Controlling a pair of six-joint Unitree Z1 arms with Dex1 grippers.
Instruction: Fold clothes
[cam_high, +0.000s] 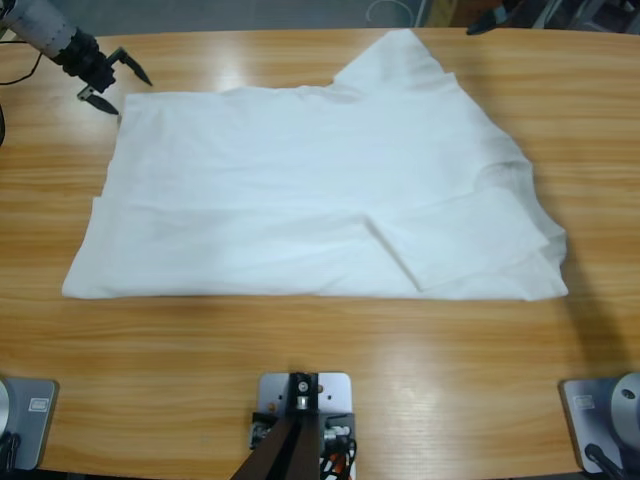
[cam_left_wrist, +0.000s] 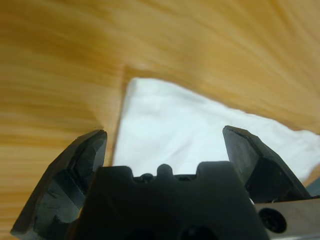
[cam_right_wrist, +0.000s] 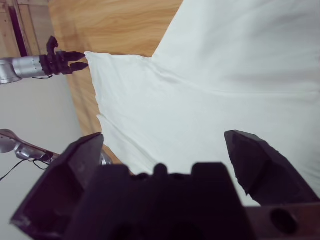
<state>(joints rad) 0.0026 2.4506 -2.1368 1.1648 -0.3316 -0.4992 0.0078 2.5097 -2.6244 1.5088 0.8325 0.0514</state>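
The clothes are one white T-shirt (cam_high: 300, 200) spread flat across the wooden table (cam_high: 300, 340). One sleeve (cam_high: 460, 240) is folded in over the body at the right, and another part (cam_high: 400, 55) sticks out toward the far edge. My left gripper (cam_high: 131, 96) is open at the shirt's far left corner and holds nothing. In the left wrist view that gripper (cam_left_wrist: 165, 134) has the corner of the shirt (cam_left_wrist: 170, 110) between its spread jaws. My right gripper (cam_right_wrist: 165, 136) is open above the shirt (cam_right_wrist: 225, 75) and faces the left gripper (cam_right_wrist: 65, 62).
Bare wood (cam_left_wrist: 60, 60) surrounds the shirt except where it reaches the far edge, with a wide strip along the near edge. A dark piece of an arm (cam_high: 490, 18) shows at the top right edge of the high view. The floor beyond the table edge (cam_right_wrist: 40, 115) shows in the right wrist view.
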